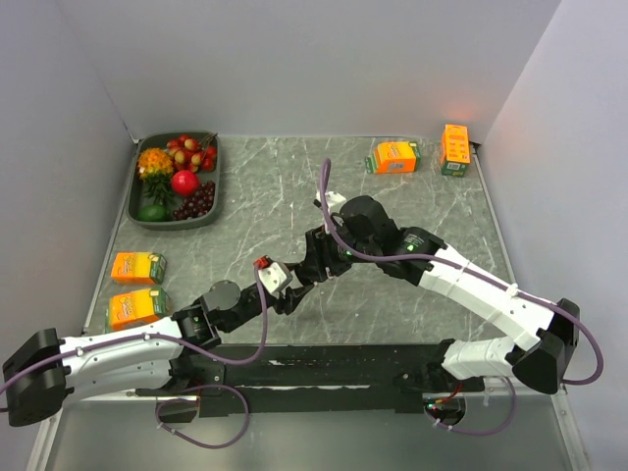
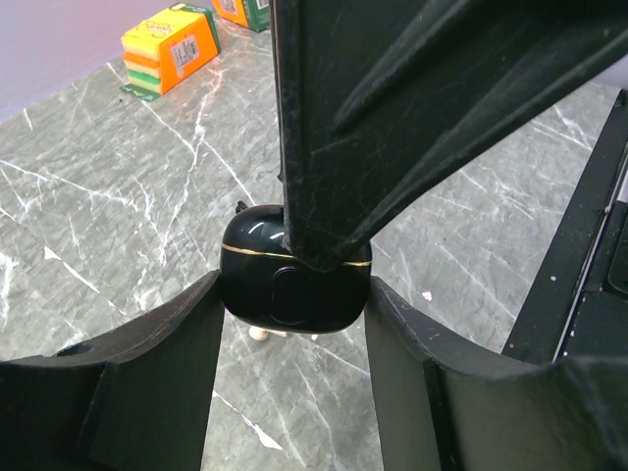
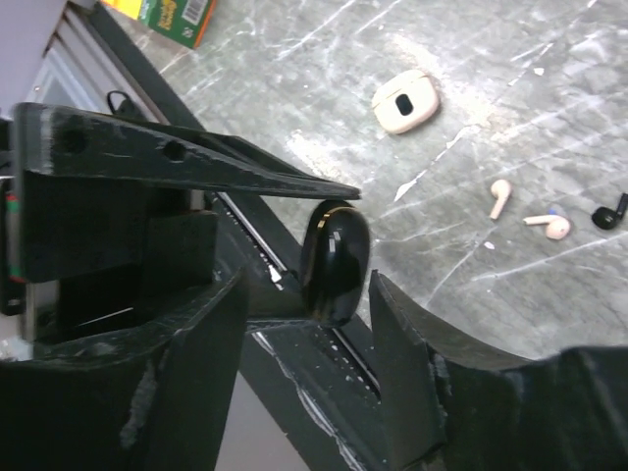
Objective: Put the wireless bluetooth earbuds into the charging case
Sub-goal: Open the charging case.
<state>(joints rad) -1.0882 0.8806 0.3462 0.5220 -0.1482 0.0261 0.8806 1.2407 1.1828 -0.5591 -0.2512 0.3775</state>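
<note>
In the left wrist view my left gripper is shut on a glossy black charging case with a thin gold seam, held above the table. A finger of the right gripper lies across the case's top. My right gripper stands open around the same case, with a gap showing on one side. On the table beyond lie two white earbuds and one black earbud. In the top view the two grippers meet at the table's middle, and the earbuds are hidden there.
A pale second case lies shut past the earbuds. A fruit tray stands at the back left. Orange boxes sit at the left and at the back right. A black rail runs along the near edge.
</note>
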